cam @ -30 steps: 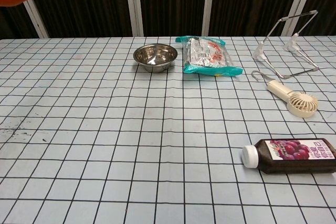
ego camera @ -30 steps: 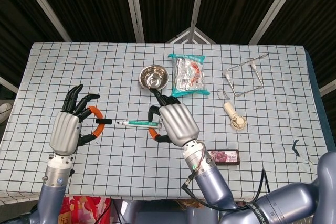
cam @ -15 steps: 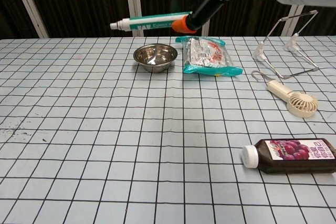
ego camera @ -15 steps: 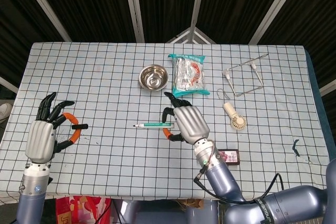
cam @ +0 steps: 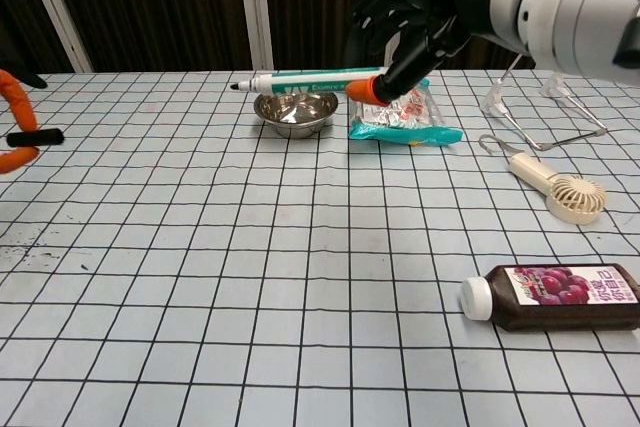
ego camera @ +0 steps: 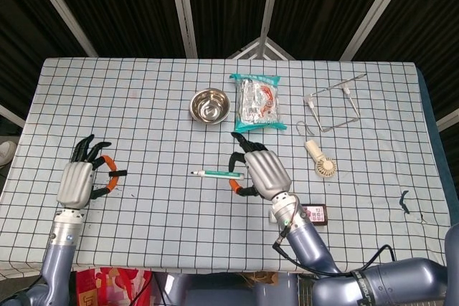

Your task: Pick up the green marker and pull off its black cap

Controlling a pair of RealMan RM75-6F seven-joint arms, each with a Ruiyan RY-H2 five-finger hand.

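My right hand (ego camera: 259,171) (cam: 430,17) holds the green marker (ego camera: 217,173) (cam: 315,77) level above the table, its bare tip pointing to my left. The marker's black cap (ego camera: 117,173) (cam: 35,136) is off and pinched between the orange fingertips of my left hand (ego camera: 79,180), far to the left of the marker. In the chest view the orange fingertips (cam: 12,97) of the left hand show at the left edge, around the cap, with a black finger above.
A steel bowl (ego camera: 209,105) and a snack packet (ego camera: 257,102) lie behind the marker. A hand fan (ego camera: 320,160), a wire stand (ego camera: 333,102) and a dark juice bottle (cam: 555,297) lie to the right on the checked tablecloth (ego camera: 158,98).
Both hands have come down towards the table. The left hand carried the cap further left, then back in a little; the right hand moved the marker right and lower.
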